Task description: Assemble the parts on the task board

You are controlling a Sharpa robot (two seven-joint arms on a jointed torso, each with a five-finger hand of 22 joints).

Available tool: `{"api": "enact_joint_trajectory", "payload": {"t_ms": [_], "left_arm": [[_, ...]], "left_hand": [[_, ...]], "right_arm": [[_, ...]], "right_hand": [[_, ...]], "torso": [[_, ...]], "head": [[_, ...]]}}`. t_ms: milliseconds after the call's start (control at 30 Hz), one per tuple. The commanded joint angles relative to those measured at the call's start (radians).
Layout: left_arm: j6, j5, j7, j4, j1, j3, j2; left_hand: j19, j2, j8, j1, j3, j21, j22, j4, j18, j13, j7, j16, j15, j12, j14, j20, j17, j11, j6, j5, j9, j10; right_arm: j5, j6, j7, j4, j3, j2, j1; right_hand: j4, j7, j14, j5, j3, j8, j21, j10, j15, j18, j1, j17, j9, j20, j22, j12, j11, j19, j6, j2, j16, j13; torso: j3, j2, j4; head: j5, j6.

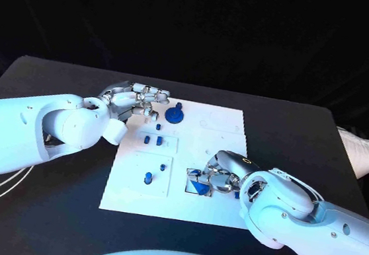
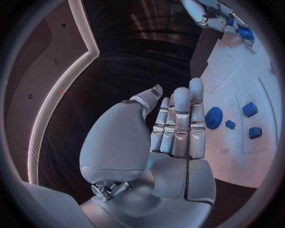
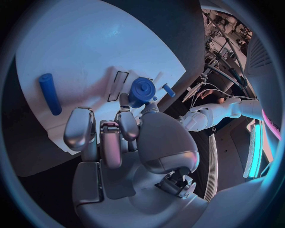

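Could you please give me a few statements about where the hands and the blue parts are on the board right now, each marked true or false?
1. The left hand holds a blue part. False: its fingers lie straight with nothing in them.
2. The right hand is over the board's near right part. True.
3. A blue gear sits near the board's far edge, beside the left hand. True.
4. The board lies on a white table. False: the table is black.
5. A blue rod lies flat on the board. True.
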Motion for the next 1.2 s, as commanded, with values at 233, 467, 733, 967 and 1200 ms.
{"api": "enact_joint_trajectory", "payload": {"t_ms": [233, 467, 733, 967, 1200], "left_arm": [[0.02, -0.003, 0.0, 0.002, 0.0, 0.0, 0.0], [0.022, -0.003, -0.002, 0.002, 0.0, 0.0, -0.001], [0.024, -0.003, -0.004, 0.002, 0.0, 0.0, -0.002], [0.027, -0.006, -0.006, 0.0, 0.0, 0.0, -0.001], [0.028, -0.007, -0.007, -0.001, 0.0, 0.0, -0.001]], "left_hand": [[-0.002, 0.011, 0.005, -0.001, -0.003, -0.004, -0.001, 0.0, 0.018, 0.0, -0.001, 0.0, -0.003, 0.006, -0.007, 0.002, -0.001, 0.0, -0.007, -0.003, 0.0, -0.006], [-0.002, 0.012, 0.005, -0.002, -0.005, -0.005, -0.002, 0.001, 0.018, -0.001, -0.001, 0.0, -0.003, 0.007, -0.008, 0.003, -0.001, 0.001, -0.008, -0.003, 0.0, -0.007], [-0.002, 0.012, 0.005, -0.002, -0.005, -0.005, -0.002, 0.001, 0.018, -0.001, -0.001, 0.0, -0.003, 0.007, -0.008, 0.003, -0.001, 0.001, -0.008, -0.003, 0.0, -0.007], [-0.002, 0.012, 0.005, -0.002, -0.005, -0.005, -0.002, 0.001, 0.018, -0.001, -0.001, 0.0, -0.003, 0.007, -0.008, 0.003, -0.001, 0.001, -0.008, -0.003, 0.0, -0.007], [-0.002, 0.012, 0.005, -0.002, -0.007, -0.006, -0.003, 0.002, 0.017, -0.001, -0.001, 0.0, -0.003, 0.007, -0.009, 0.003, -0.002, 0.001, -0.009, -0.003, 0.0, -0.01]], "right_arm": [[-0.065, 0.017, -0.01, 0.009, -0.001, -0.002, -0.001], [-0.081, 0.003, -0.007, 0.023, 0.0, -0.012, -0.002], [-0.08, 0.017, -0.001, 0.041, 0.0, -0.029, -0.003], [-0.083, 0.03, 0.0, 0.034, 0.0, -0.026, -0.004], [-0.083, -0.013, 0.003, 0.036, 0.0, -0.034, -0.005]], "right_hand": [[0.003, -0.001, 0.096, -0.199, -0.104, -0.017, -0.001, 0.015, -0.008, -0.013, -0.167, 0.207, 0.032, -0.01, 0.001, -0.018, -0.014, 0.003, 0.004, -0.013, 0.005, 0.001], [0.004, -0.001, 0.096, -0.201, -0.131, -0.021, -0.002, 0.015, -0.008, -0.013, -0.242, 0.207, 0.042, -0.012, 0.002, -0.024, -0.016, 0.003, 0.004, -0.02, 0.005, -0.001], [-0.118, 0.0, 0.097, -0.193, -0.054, -0.031, -0.003, 0.017, -0.007, -0.013, 0.003, 0.212, 0.062, -0.01, 0.004, -0.023, -0.015, 0.003, 0.002, -0.007, 0.007, 0.006], [-0.206, 0.0, 0.098, -0.199, -0.002, -0.036, -0.004, 0.016, -0.008, -0.014, 0.134, 0.214, 0.073, -0.011, 0.005, -0.024, -0.017, 0.004, 0.001, -0.006, 0.008, 0.01], [-0.206, 0.003, 0.098, -0.194, 0.008, -0.044, -0.004, 0.02, -0.007, -0.014, 0.131, 0.215, 0.075, -0.011, 0.005, -0.014, -0.014, 0.003, -0.002, 0.006, 0.008, 0.02]], "torso": [[0.0001, 0.0, -0.0004], [0.0008, 0.0, 0.0], [0.0005, 0.0, -0.0009], [-0.0001, 0.0, 0.0025], [-0.0001, 0.0, -0.0002]], "head": [[-0.001, -0.002], [-0.002, -0.002], [-0.002, -0.003], [-0.004, -0.004], [-0.003, -0.002]]}}
